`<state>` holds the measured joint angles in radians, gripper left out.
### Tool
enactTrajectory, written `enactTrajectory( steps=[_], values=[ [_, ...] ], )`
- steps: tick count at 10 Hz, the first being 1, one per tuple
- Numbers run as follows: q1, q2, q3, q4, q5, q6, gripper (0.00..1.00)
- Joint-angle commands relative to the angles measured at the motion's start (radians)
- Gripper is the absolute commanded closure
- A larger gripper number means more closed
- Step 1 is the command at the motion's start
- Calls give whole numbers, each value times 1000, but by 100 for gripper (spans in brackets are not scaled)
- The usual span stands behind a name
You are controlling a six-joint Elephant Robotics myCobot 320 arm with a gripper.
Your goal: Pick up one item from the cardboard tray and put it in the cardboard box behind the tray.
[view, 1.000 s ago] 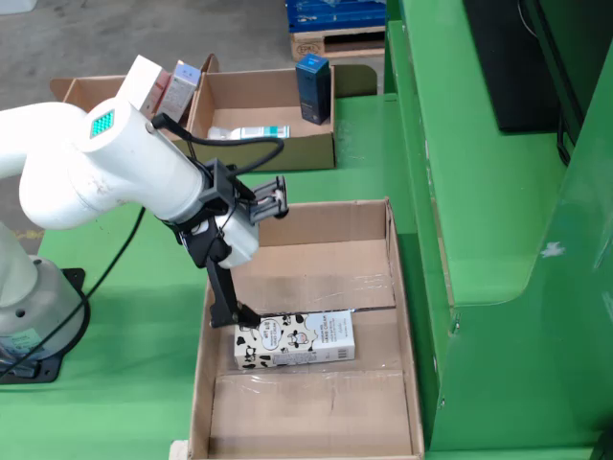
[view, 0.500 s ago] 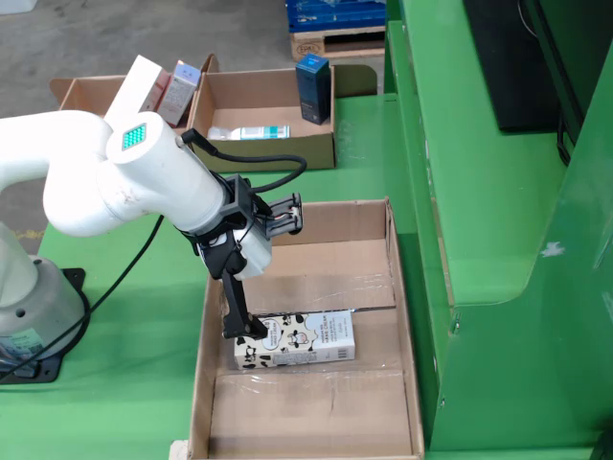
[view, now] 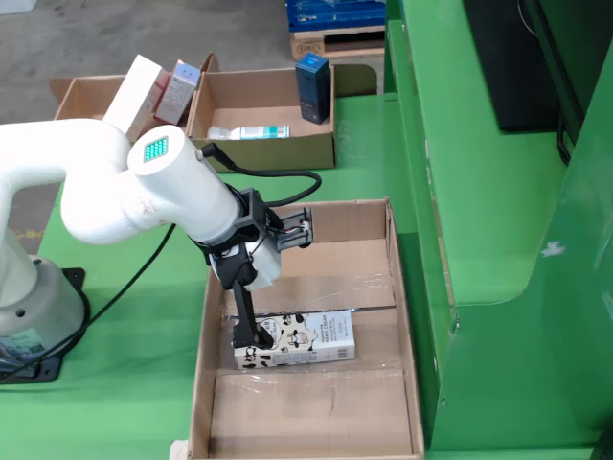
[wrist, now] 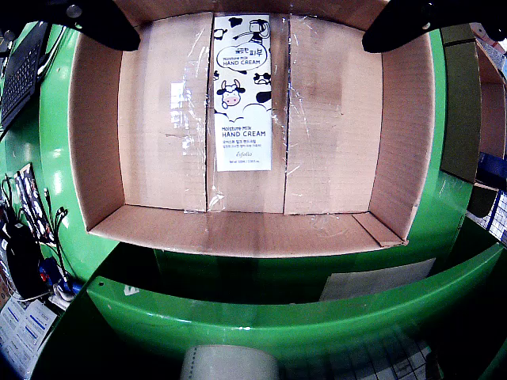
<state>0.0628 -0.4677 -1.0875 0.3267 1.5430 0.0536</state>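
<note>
Down in the tray (view: 206, 383), a single hand cream carton (view: 297, 340) (cow print, "HAND CREAM" legible in the wrist view (wrist: 242, 95)), lying flat across the middle of the floor, nearer the tray's left wall in the fixed view. Directly over its left end, the claw (view: 251, 335), spread wide: in the wrist view two dark fingers (wrist: 103, 24) at the top corners, well apart, with the carton running between them and neither visibly touching it. Nothing gripped. Behind the tray on the green counter (view: 124, 402), a box (view: 268, 144) with a pale tube (view: 251, 132) inside and a dark blue carton (view: 313, 88) standing at its back right corner.
</note>
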Motion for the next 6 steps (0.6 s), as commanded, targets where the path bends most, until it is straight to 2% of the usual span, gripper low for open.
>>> enactTrajectory(
  steps=[1,2,6],
  values=[
    [-9,-5,24,40,4,-4,0],
    [-20,-46,16,74,16,-15,0],
    [-28,-57,-90,195,20,-37,0]
  ],
)
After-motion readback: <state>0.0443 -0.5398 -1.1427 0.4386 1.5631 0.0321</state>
